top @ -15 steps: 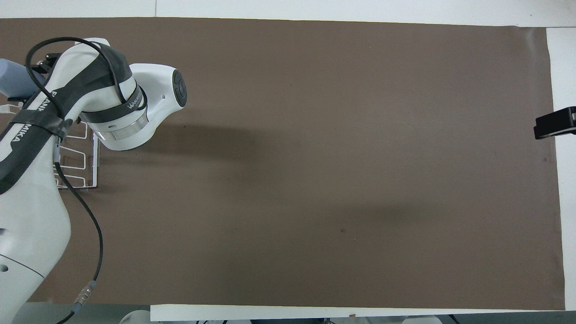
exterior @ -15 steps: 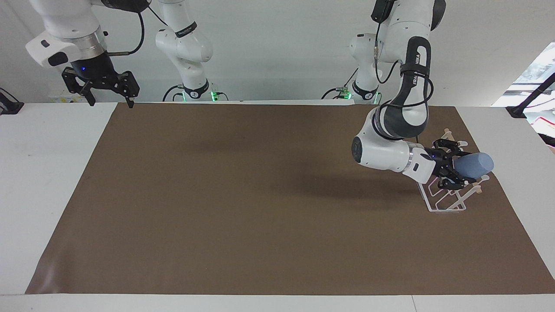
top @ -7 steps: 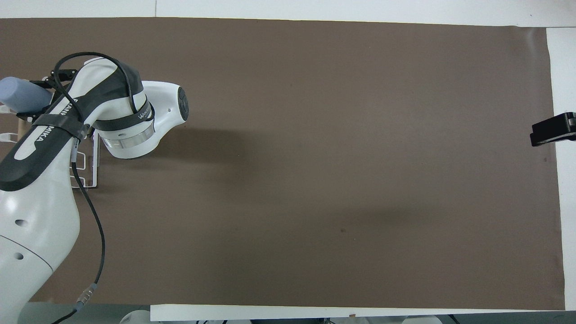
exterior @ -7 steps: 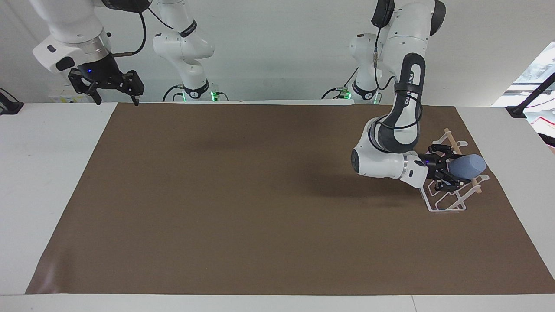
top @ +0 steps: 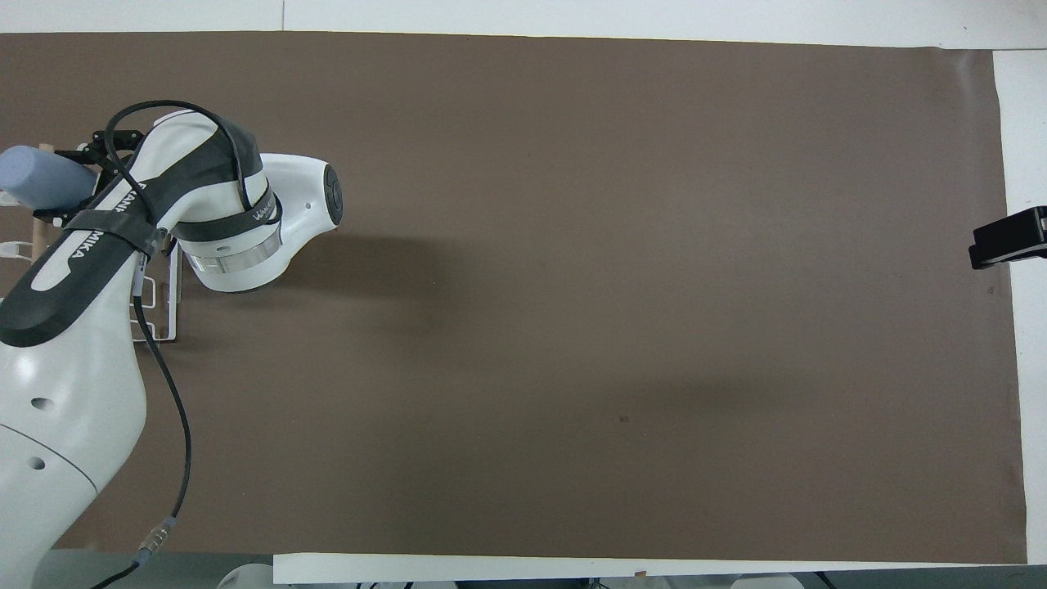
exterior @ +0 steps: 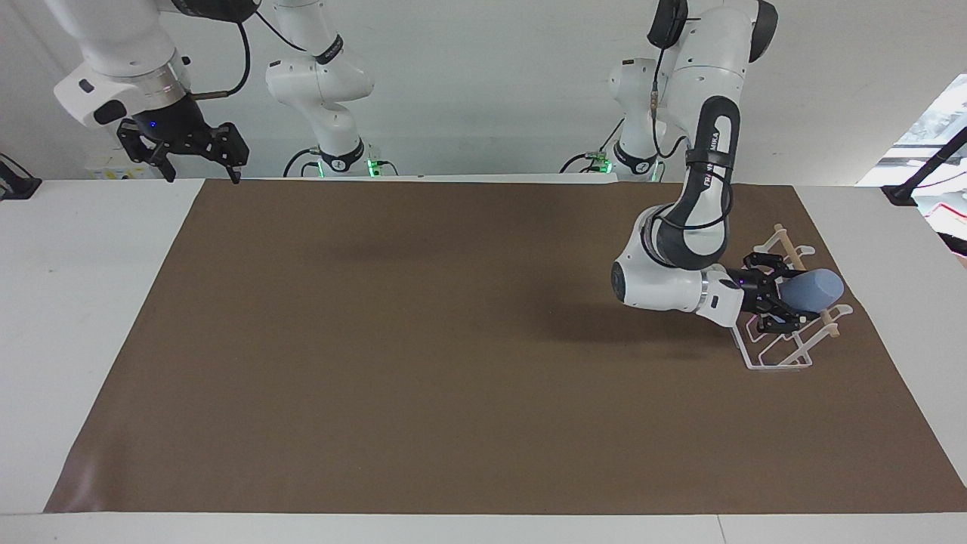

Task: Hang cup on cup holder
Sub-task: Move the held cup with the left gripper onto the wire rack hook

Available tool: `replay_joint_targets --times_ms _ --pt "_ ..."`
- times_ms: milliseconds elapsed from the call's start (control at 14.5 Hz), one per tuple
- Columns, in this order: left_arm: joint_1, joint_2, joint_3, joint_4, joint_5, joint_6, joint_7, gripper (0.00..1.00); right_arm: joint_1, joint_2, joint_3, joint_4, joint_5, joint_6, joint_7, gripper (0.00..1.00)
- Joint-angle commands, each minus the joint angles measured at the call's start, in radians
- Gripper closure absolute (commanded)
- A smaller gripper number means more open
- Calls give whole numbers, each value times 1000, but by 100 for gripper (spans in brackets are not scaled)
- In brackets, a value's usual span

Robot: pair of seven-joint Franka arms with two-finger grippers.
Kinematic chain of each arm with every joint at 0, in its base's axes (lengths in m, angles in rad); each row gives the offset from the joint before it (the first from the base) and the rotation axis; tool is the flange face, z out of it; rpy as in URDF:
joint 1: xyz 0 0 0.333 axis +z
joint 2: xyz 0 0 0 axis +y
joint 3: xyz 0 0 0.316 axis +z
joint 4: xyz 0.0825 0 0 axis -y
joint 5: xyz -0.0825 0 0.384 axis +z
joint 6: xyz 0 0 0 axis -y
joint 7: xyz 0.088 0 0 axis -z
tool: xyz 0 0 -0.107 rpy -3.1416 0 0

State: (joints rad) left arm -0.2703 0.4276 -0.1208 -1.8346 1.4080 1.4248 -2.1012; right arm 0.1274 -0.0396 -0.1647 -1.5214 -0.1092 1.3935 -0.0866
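The light-blue cup (exterior: 814, 289) lies on its side in my left gripper (exterior: 782, 301), which is shut on its narrow end. The cup's wide end points toward the left arm's end of the table. It hangs over the white wire cup holder (exterior: 782, 353), level with the wooden rod (exterior: 807, 278) across the holder's top; I cannot tell whether it touches a prong. In the overhead view the cup (top: 39, 178) shows beside the left arm's wrist, and the arm covers most of the cup holder (top: 168, 315). My right gripper (exterior: 198, 160) is open and empty, raised over the right arm's end of the table.
A brown mat (exterior: 453, 340) covers most of the white table (exterior: 83, 302). The right gripper's tip (top: 1008, 239) shows at the mat's edge in the overhead view. A black clamp (exterior: 903, 193) sits at the table edge near the cup holder.
The left gripper has carried the cup down and closer onto the cup holder, then nearly stopped. The right gripper has barely moved.
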Motion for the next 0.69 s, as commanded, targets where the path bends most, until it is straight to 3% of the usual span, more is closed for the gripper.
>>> replay_joint_targets --times_ms 0,206,344,619 --pt "22 -3 -7 11 15 54 -2 1 -11 3 -6 3 25 -10 1 0" --pt "31 40 -7 127 9 114 4 0 -34 1 -6 3 57 -31 -2 0" --pt "20 34 -11 141 -58 121 10 0 -35 1 -7 3 66 -42 -4 1" --pt "20 36 -13 169 -233 193 304 0 -71 -2 -9 -2 68 -60 -12 0"
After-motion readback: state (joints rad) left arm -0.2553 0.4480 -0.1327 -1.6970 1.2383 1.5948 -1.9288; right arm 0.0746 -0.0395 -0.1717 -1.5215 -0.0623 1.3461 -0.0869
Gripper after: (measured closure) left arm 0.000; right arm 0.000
